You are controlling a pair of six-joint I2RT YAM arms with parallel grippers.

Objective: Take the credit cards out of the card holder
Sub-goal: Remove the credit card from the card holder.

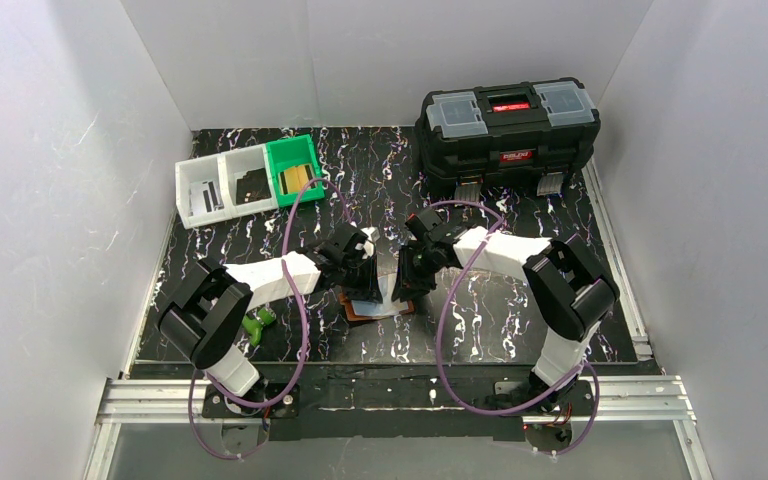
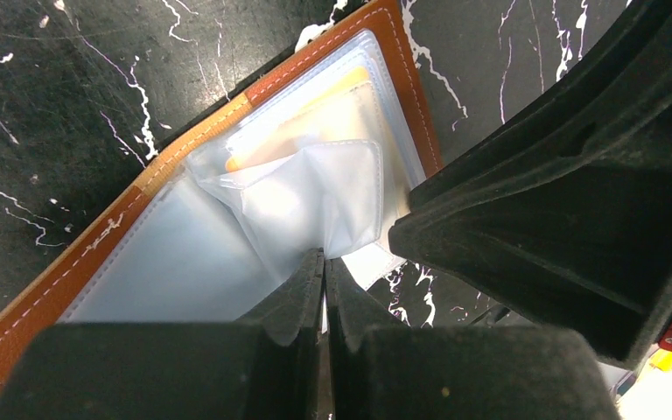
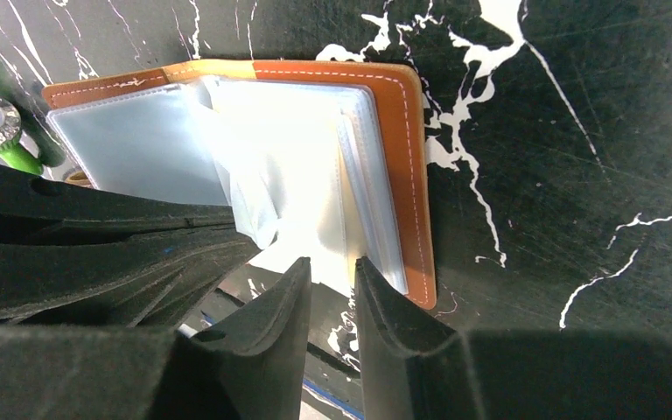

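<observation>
The card holder [image 1: 372, 303] lies open on the black marbled table between both arms, its brown leather edge [image 2: 44, 297] framing clear pockets. A cream and yellow credit card [image 2: 328, 109] shows inside one pocket of the right half. My left gripper [image 2: 325, 260] is shut on the lower edge of a loose clear pocket leaf [image 2: 315, 197]. My right gripper [image 3: 332, 269] is open by a narrow gap, its tips at the near edge of a pale sheet [image 3: 311, 201] in the holder's right half [image 3: 402, 166]. Whether that sheet is a card or a pocket is unclear.
A big black toolbox [image 1: 507, 130] stands at the back right. Two white bins [image 1: 222, 187] and a green bin [image 1: 294, 168] sit at the back left. A small green object [image 1: 258, 322] lies beside the left arm. The two grippers are nearly touching.
</observation>
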